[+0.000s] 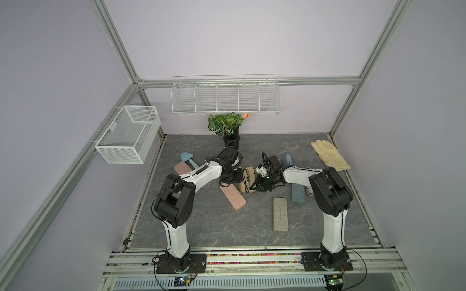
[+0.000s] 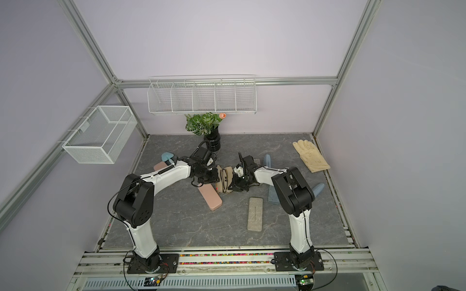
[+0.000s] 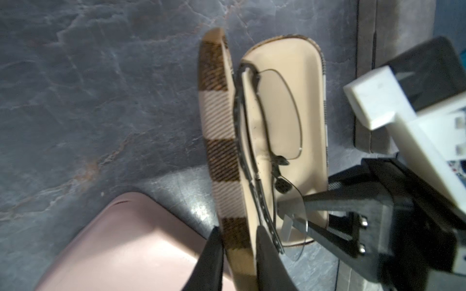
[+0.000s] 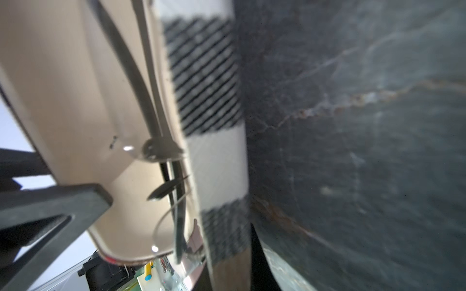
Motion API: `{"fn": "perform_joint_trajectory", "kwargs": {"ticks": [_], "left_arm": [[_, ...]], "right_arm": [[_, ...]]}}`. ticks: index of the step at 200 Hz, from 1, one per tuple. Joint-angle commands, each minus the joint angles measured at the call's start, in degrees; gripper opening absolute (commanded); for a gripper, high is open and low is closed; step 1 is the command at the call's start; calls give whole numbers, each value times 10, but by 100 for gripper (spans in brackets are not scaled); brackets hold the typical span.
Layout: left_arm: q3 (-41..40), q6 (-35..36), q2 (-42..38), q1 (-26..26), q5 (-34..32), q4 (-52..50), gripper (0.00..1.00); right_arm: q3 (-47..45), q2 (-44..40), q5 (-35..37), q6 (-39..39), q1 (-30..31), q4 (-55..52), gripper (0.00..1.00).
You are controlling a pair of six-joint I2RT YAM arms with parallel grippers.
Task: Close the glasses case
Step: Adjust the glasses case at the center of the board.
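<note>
Grey marble counter; open plaid glasses case sits mid-frame in both top views, glasses inside. Left fingers closing on its plaid half, right fingers pinched on the beige half's rim.

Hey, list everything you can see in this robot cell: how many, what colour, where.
glasses case: 1, beige plaid, open, table centre between the grippers
glasses: 1, thin dark frame, inside the open case
hard case: 2, pink, one by the left gripper, one under the left forearm
flat case: 1, grey, front centre
felt case: 1, blue, under the right arm; other blue pieces unclear
trowel: 1, blue, beside the far pink case
glove: 1, cream, far right
plant: 1, green, black pot, by back wall
wire shelf: 1, white, back wall
mesh basket: 1, white, left wall
left gripper: 1, black, closing on the case's raised half
right gripper: 1, black, shut on its other half
</note>
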Motion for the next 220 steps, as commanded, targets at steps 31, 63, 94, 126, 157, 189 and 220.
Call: {"fn": "perform_joint_trajectory", "kwargs": {"ticks": [31, 63, 94, 126, 157, 189, 220], "left_arm": [[36, 15, 14, -12, -36, -30, 12], [47, 14, -3, -13, -81, -65, 11], [69, 16, -15, -13, -121, -113, 11], [97, 15, -19, -16, -156, -162, 11], [116, 14, -15, -21, -181, -190, 11], [122, 8, -13, -22, -190, -197, 11], [126, 4, -9, -23, -195, -198, 11]], "right_arm": [[0, -6, -10, -10, 1, 4, 25], [-1, -26, 7, -19, 1, -15, 35], [5, -61, 33, -40, 3, -52, 38], [27, -101, 68, -70, 12, -104, 40], [46, -128, 93, -92, 26, -138, 46], [46, -141, 110, -95, 31, -143, 51], [53, -134, 121, -97, 33, -144, 54]]}}
